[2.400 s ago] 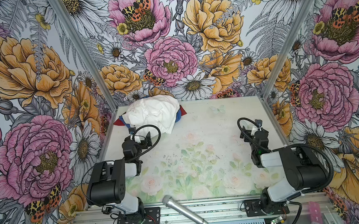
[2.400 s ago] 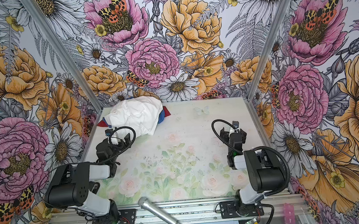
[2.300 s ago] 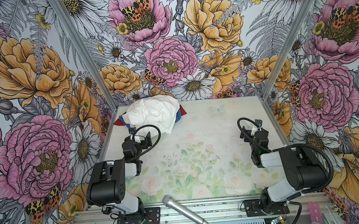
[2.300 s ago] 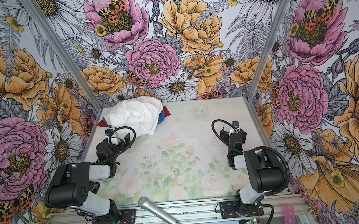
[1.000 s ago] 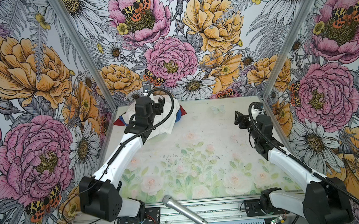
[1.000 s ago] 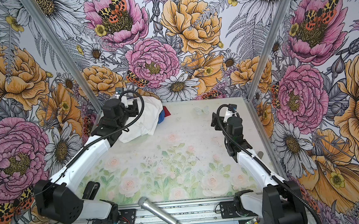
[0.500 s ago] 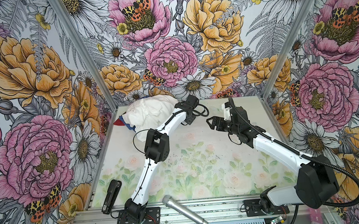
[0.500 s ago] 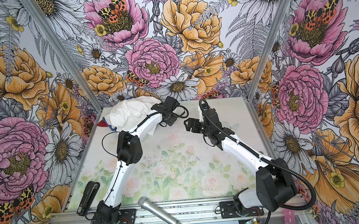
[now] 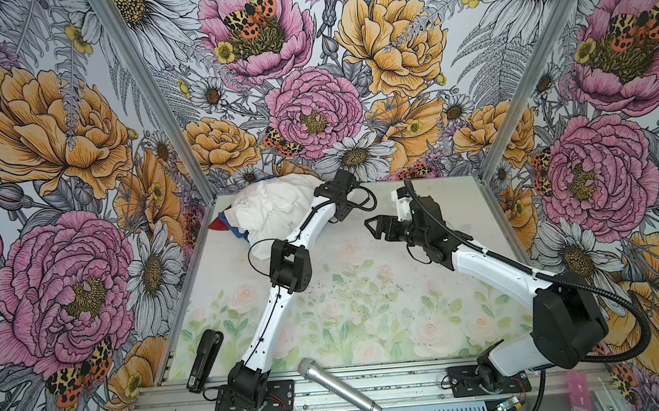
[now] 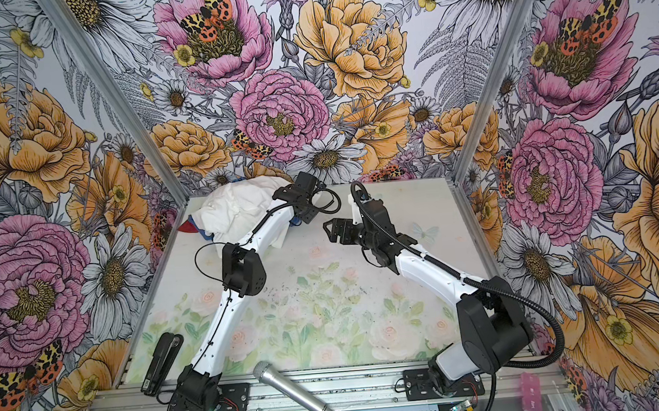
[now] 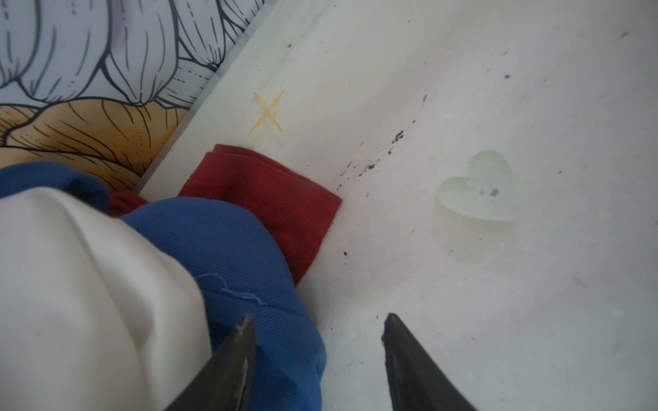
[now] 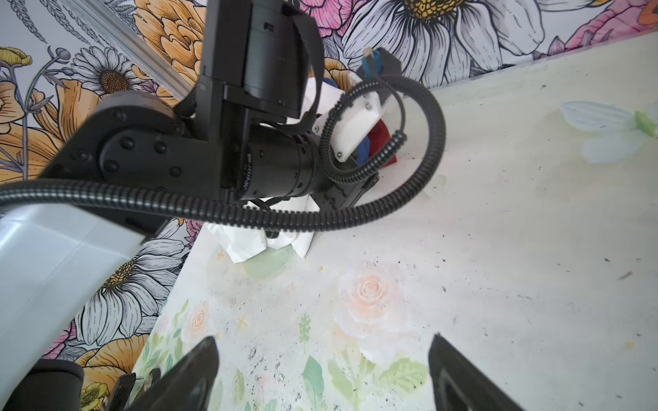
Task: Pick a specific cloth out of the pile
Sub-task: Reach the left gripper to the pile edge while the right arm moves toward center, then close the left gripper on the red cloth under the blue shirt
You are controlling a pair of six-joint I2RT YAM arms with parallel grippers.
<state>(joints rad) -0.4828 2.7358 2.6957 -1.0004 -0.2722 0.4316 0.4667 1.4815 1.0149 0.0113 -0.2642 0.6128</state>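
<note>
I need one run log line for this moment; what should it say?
left claw: open, at pile edge | red cloth: partly under blue cloth, not gripped | right claw: open, empty

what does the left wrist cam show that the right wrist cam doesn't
Only left wrist: an orange X, a pale heart, and the left gripper with tips parted. Only right wrist: the left arm, a printed rose, the right gripper open. Both: red cloth, blue cloth, white cloth, table.

Floral table, pile in far left corner
</note>
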